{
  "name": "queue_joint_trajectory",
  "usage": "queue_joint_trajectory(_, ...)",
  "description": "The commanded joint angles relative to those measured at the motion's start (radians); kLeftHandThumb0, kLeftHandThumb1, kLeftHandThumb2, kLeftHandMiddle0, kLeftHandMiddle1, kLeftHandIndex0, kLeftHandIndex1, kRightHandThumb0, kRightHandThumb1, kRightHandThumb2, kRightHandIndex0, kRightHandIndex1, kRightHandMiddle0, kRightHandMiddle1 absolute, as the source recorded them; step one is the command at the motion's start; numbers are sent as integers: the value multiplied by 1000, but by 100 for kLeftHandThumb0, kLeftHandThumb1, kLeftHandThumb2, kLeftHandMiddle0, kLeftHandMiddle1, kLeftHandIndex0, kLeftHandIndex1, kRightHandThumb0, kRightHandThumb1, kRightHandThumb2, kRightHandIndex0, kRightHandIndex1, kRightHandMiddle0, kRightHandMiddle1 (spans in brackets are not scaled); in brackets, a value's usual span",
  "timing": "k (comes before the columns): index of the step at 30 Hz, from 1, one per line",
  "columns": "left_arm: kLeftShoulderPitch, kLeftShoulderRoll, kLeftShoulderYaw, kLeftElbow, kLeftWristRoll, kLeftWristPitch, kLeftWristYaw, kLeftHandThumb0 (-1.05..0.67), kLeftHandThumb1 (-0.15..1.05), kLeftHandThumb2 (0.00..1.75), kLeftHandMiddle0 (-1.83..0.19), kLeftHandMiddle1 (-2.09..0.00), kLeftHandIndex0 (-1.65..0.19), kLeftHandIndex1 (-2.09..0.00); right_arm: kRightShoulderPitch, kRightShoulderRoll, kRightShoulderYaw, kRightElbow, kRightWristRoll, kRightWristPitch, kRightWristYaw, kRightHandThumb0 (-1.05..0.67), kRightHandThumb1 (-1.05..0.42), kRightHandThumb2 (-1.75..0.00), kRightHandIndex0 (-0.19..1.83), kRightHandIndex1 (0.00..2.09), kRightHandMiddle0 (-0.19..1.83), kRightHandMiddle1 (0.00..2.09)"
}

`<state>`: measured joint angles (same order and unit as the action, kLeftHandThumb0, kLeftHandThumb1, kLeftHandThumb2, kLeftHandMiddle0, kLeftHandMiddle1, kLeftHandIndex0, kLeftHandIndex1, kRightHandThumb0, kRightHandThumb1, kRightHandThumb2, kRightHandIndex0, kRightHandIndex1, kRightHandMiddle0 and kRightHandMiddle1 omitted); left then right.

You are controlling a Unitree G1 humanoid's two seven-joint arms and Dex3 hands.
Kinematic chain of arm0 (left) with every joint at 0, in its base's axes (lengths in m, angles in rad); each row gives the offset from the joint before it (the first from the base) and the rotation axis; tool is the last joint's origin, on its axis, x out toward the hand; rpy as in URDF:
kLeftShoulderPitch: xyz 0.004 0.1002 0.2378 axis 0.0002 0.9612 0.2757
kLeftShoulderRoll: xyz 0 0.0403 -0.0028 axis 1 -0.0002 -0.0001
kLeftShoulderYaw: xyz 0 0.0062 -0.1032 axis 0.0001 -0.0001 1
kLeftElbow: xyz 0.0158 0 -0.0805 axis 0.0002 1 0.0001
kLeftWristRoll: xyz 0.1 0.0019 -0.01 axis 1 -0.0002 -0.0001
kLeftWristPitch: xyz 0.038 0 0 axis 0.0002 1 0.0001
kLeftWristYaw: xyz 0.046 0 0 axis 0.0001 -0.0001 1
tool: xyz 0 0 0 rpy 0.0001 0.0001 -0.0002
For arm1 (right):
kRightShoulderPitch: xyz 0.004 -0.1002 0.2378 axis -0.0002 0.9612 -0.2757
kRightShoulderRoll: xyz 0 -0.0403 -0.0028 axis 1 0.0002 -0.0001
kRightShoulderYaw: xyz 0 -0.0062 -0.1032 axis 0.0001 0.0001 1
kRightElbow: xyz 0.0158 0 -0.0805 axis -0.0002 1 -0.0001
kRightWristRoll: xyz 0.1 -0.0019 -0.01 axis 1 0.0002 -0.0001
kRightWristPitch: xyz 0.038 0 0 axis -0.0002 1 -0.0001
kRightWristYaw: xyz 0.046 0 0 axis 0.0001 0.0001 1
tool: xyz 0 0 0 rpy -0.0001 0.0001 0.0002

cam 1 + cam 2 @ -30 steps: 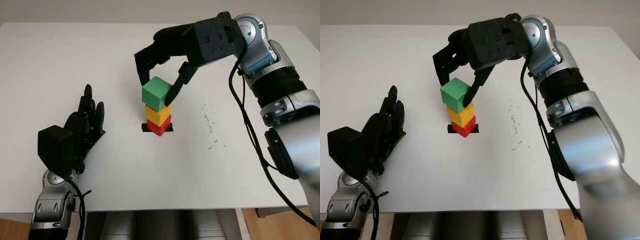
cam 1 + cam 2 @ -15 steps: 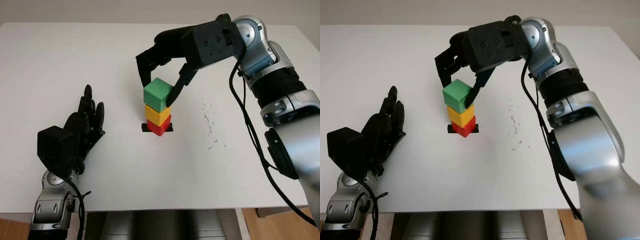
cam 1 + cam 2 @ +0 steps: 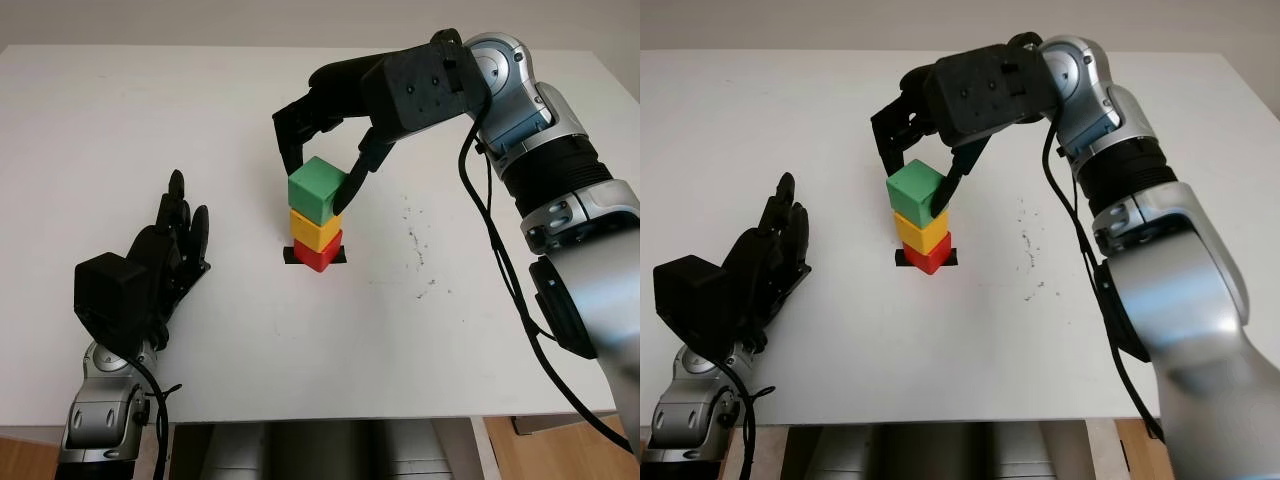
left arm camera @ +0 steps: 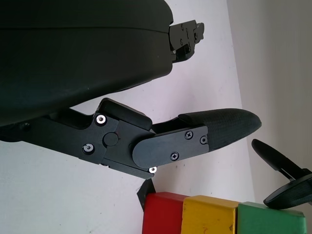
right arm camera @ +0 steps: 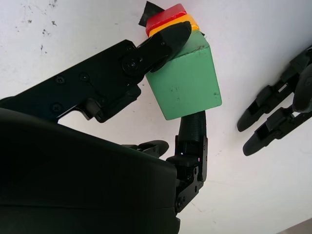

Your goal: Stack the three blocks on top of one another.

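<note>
Nearest to you, at the bottom left of the head views, the left robot hand sits over the white counter, open and holding nothing, well apart from the blocks.

Move your eye up and to the right and you reach the stack near the middle of the counter. The red block is at the bottom, sitting on a small black mark on the surface. The yellow block rests directly on the red one. The green block is on top, touching the yellow block, turned a little relative to the blocks under it and sitting slightly toward the left of them.

Above and behind the stack, your right robot hand reaches in from the right side, its silver arm running down the right edge. The hand is pinching the green block: in the right wrist view one finger presses the block's side next to the yellow and red blocks, and another finger meets the opposite face. From the head views you see one finger down the block's right side and the others curled behind its far left corner.

A scatter of small dark specks marks the counter to the right of the stack.
</note>
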<state>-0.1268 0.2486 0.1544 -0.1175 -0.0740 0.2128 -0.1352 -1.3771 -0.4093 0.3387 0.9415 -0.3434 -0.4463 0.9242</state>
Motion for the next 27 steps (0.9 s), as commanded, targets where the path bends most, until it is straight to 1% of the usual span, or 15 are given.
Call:
queue_joint_trajectory(1, 15, 3, -1, -15, 3, 4, -1, -85, 105, 67, 19, 0, 19, 0, 8, -5, -15, -8, 15, 13, -4, -49, -90, -5, 44, 3, 44, 157)
queue_joint_trajectory(5, 17, 1, -1, -12, 1, 0, -4, -84, 105, 68, 19, 0, 19, 0, 19, -2, -22, -20, 37, 26, 7, -53, -88, -5, 44, 3, 44, 145)
queue_joint_trajectory(13, 14, 0, 2, -8, 1, -1, -2, -84, 105, 68, 19, 0, 19, 0, 19, -12, -3, -29, 20, 14, 4, -60, -85, -5, 37, 0, 22, 127)
queue_joint_trajectory(23, 12, 0, 4, -4, 0, -4, -1, -84, 105, 67, 19, 0, 19, 0, 18, -18, -4, -36, 19, 12, 23, -69, -82, -5, 27, 0, 9, 115)
queue_joint_trajectory(27, 12, 1, 4, -2, -2, -7, -4, -84, 105, 67, 19, 0, 19, 0, 19, -20, -5, -43, 20, 22, 35, -70, -82, -5, 23, 1, 6, 105)
